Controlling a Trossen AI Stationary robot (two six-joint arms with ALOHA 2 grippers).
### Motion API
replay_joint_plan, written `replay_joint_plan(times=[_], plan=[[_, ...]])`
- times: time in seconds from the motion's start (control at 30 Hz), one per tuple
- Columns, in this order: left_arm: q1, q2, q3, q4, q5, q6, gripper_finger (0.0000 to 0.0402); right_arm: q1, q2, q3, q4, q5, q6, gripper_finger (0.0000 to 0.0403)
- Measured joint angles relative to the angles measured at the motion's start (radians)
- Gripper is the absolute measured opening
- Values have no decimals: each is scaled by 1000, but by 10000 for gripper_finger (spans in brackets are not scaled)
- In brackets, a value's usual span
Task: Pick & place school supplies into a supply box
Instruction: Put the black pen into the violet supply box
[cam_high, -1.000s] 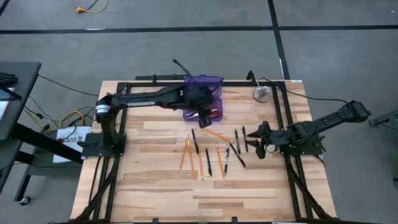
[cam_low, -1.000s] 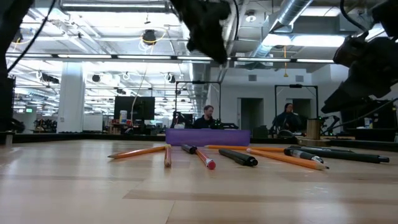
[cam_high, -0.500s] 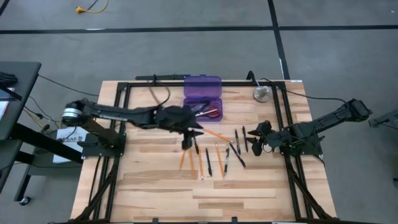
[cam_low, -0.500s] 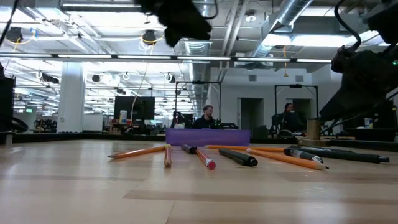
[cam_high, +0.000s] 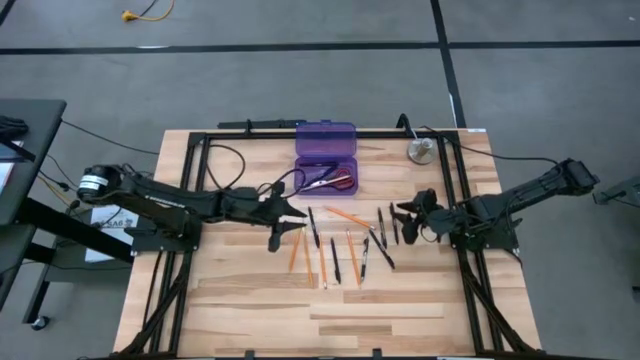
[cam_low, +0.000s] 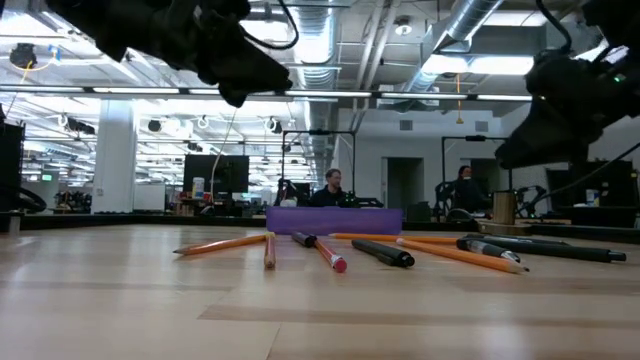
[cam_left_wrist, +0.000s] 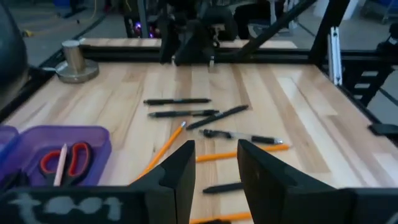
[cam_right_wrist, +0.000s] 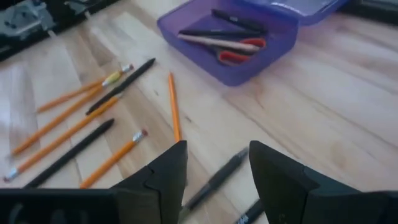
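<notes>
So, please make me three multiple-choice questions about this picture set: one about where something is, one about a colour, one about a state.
1. Where does the silver disc stand?
A. inside the case
B. on the table near the far right corner
C. among the pencils

2. What colour is the supply box?
A. purple
B. green
C. white

3. How is the box's lid?
A. shut
C. taken off and lying on the floor
B. open

Answers:
1. B: in the high view the disc is apart from the box, to its right.
2. A: its walls are translucent purple.
3. B: the red-handled scissors and pens show inside it, and the lid lies folded back.
</notes>
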Motion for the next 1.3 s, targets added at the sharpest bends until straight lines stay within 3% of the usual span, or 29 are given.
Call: replay_joint_plan(times=[0.23,0.5,0.9,1.13,1.3], plan=[[-24,3,-1,-30,40,-47,106,-51,142,68,-29,8,-7,133],[-99,3,-1,-28,-34,-65,106,-133,261,128,-51,-185,-7,113],[-105,3,-1,-23,-55,-50,106,-151,368,213,-89,-329,88,164],[-114,3,-1,-6,-54,-122,106,-202,455,271,-271,-331,94,204],[-130,3,-1,-13,-69,-120,106,-232,497,291,-289,-330,80,211]])
